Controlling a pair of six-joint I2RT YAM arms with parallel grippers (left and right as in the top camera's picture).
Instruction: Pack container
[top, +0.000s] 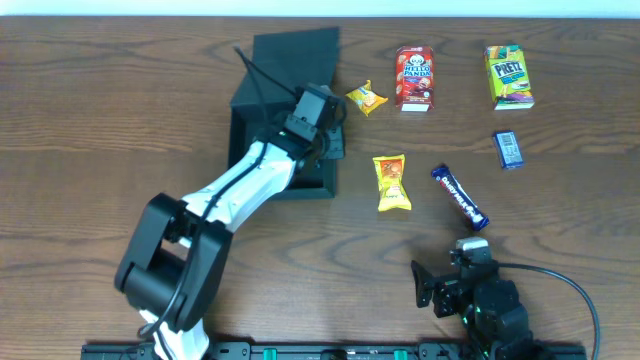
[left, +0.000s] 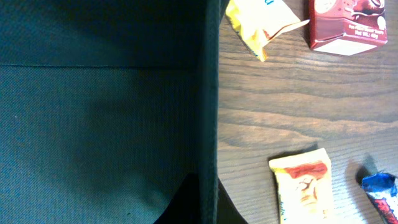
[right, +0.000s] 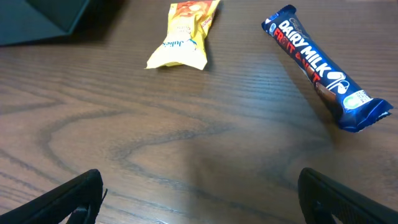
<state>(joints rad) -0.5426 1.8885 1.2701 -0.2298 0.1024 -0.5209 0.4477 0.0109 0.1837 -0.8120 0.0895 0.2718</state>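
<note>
The container (top: 250, 112), a dark teal-black box, stands at the back centre-left with its flap lid (top: 296, 50) open away from me. My left gripper (top: 334, 141) is shut on the container's right wall. In the left wrist view that wall (left: 210, 93) runs between the dark fingers, with the left gripper (left: 208, 206) pinching it and the bare inside (left: 99, 124) showing nothing in it. Near the front edge, my right gripper (top: 440, 285) is open over bare wood; its fingers (right: 68, 199) are wide apart around the right gripper (right: 202, 199).
Snacks lie right of the container: a small yellow packet (top: 366, 97), a red Hello Panda box (top: 414, 77), a Pretz box (top: 508, 76), a small blue packet (top: 509, 149), a yellow packet (top: 391, 183) and a Dairy Milk bar (top: 459, 196).
</note>
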